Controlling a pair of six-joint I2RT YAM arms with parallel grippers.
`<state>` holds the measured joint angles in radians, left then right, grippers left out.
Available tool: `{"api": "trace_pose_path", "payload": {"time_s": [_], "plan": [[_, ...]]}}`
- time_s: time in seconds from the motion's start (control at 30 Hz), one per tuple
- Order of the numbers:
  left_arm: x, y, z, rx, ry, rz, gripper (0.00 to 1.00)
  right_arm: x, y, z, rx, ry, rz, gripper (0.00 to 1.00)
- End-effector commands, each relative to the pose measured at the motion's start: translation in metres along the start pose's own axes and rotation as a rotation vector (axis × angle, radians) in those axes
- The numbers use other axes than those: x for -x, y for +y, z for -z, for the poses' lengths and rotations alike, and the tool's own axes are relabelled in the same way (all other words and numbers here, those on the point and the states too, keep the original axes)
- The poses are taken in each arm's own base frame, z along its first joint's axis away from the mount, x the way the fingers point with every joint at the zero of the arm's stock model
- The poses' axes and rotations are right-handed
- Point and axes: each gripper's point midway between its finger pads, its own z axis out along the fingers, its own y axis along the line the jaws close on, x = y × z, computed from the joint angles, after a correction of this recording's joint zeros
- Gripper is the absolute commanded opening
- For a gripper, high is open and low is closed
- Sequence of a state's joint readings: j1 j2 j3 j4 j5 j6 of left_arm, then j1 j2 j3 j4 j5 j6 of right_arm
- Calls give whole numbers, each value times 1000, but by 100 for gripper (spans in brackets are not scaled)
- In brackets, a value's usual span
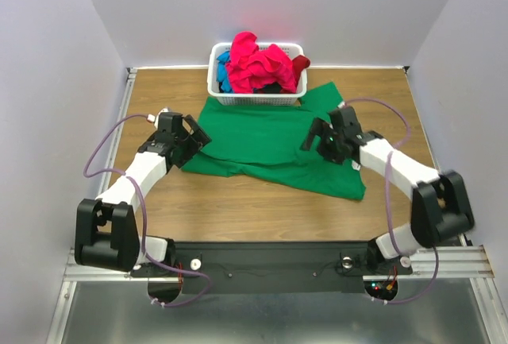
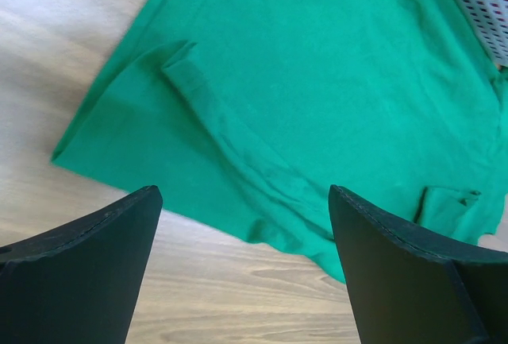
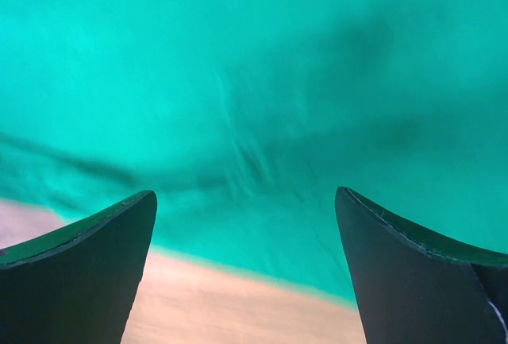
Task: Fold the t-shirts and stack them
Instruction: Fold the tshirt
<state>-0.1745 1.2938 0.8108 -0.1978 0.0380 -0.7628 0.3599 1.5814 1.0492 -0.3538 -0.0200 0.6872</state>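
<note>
A green t-shirt (image 1: 270,137) lies spread on the wooden table in front of the basket, with wrinkles and a folded-over left edge (image 2: 230,129). My left gripper (image 1: 193,139) is open and empty, just above the shirt's left edge; in the left wrist view (image 2: 242,201) its jaws frame the shirt's hem and bare wood. My right gripper (image 1: 313,139) is open and empty, hovering over the shirt's right part; in the right wrist view (image 3: 242,201) green cloth (image 3: 254,82) fills most of the frame. Pink-red (image 1: 258,62), blue (image 1: 224,74) and dark shirts sit piled in the basket.
A white lattice basket (image 1: 254,98) stands at the back centre of the table, touching the green shirt's far edge; its corner shows in the left wrist view (image 2: 480,2). Bare wood (image 1: 238,201) lies between the shirt and the arm bases. White walls enclose the table.
</note>
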Motion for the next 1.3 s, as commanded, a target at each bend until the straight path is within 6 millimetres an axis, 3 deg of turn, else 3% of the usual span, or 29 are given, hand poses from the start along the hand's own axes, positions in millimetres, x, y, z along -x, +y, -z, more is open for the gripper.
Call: {"api": "trace_pose_path", "payload": {"time_s": [0.0, 0.03, 0.1, 0.2, 0.33, 0.5, 0.67, 0.93, 1.0, 1.13, 1.27], "plan": [[7, -26, -9, -101, -6, -23, 98, -22, -28, 41, -5, -57, -12, 100], [6, -30, -15, -112, 7, -28, 98, -42, -48, 40, -41, -26, -18, 100], [3, -35, -22, -123, 19, -38, 98, -43, -59, 50, -58, -65, -47, 100], [-1, -33, -40, -108, 38, -38, 98, -50, -82, 43, -115, -50, -102, 100], [-18, -4, -70, 3, 84, -43, 98, -72, -98, 30, -155, 43, -126, 100], [-39, 29, -82, 112, 150, -54, 98, -89, -126, 28, -220, 73, -130, 100], [-58, 73, -58, 249, 153, -40, 98, -118, -160, 45, -293, 92, -164, 100], [-85, 120, -11, 390, 156, 43, 98, -121, -149, 65, -253, 72, -287, 100], [-88, 124, -2, 390, 149, 49, 98, -131, -161, 69, -298, 73, -332, 100], [-98, 131, 12, 382, 150, 86, 98, -146, -159, 74, -267, 87, -412, 100], [-115, 125, 21, 309, 196, 125, 98, -149, -152, 85, -235, 89, -450, 100]]}}
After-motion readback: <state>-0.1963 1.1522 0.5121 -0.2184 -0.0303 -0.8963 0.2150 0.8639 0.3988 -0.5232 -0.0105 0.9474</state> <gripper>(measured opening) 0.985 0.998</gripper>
